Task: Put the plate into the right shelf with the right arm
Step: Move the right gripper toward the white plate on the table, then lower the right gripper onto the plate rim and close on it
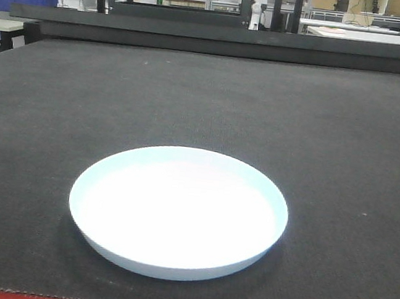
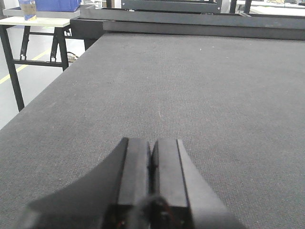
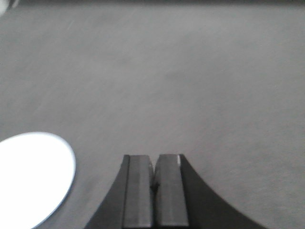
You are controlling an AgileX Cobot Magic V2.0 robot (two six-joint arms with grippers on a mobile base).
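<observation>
Step looks like approach, pre-grasp. R pincer [image 3: 153,164] closed, empty, over counter [image 3: 200,81]; plate [image 3: 31,179] lies flat to its left, near, not touching. L pincer [image 2: 151,150] closed too. Next: R pincer must open, shift left & down to plate rim. No shelf in view.

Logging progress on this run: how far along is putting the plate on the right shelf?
Nothing looks done: the plate lies flat on the dark mat, untouched. In hand: the right gripper sits beside it, fingers shut and empty; the left gripper is shut too. Left: open, grasp the plate, carry it to the right shelf, which I cannot make out here.
</observation>
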